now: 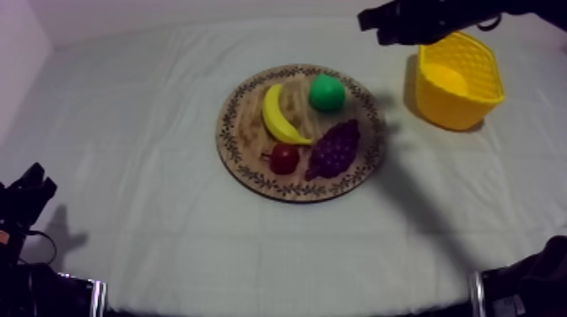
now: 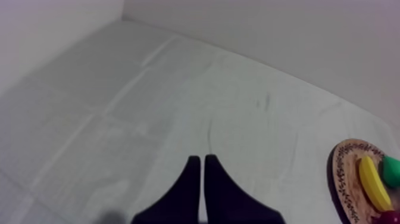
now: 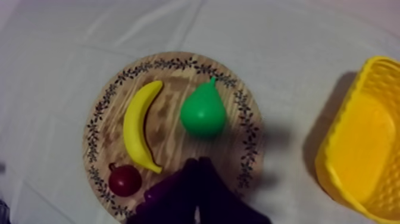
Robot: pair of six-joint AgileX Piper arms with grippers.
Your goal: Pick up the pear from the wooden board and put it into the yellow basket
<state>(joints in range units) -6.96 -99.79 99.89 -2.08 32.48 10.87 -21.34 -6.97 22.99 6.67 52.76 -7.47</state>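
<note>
Right gripper (image 3: pixel 199 170), clenched empty like left gripper (image 2: pixel 202 170), hangs near board (image 1: pixel 253 110); pear (image 1: pixel 326 93), at its one o'clock, awaits pickup, then basket (image 1: pixel 460 105).

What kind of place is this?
Probably a lab tabletop rig for robot manipulation: a cloth-covered table, a toy pear and other toy fruit on a wooden board, and a yellow basket.

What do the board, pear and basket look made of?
Board: wood, matte. Grain lines show, with a dark leaf pattern round the rim.
Pear: likely moulded plastic, smooth, even green with a faint sheen; could be foam or rubber.
Basket: probably plastic, bright yellow, with a woven-looking lattice texture on the walls.
</note>
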